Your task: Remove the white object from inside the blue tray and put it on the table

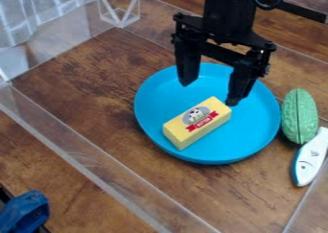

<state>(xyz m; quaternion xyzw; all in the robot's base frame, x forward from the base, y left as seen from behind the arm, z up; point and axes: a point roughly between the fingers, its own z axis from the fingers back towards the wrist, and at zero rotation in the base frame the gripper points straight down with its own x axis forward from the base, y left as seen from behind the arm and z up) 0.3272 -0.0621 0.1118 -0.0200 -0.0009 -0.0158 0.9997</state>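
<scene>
The white object [197, 122], a small yellow block with a white-and-red label on top, lies inside the blue tray [246, 138], left of its middle. The tray rests on the dark brown wooden table [77, 93]. My black gripper [213, 90] hangs pointing down over the tray's far half, above and just behind the block. Its two fingers stand wide apart with nothing between them, and it does not touch the block.
A green oval object [300, 116] lies just right of the tray, and a white elongated item with blue marks [309, 158] lies in front of it. A clear plastic wall [77, 151] runs along the table's near-left edge. Something blue [23, 214] sits at the bottom left corner.
</scene>
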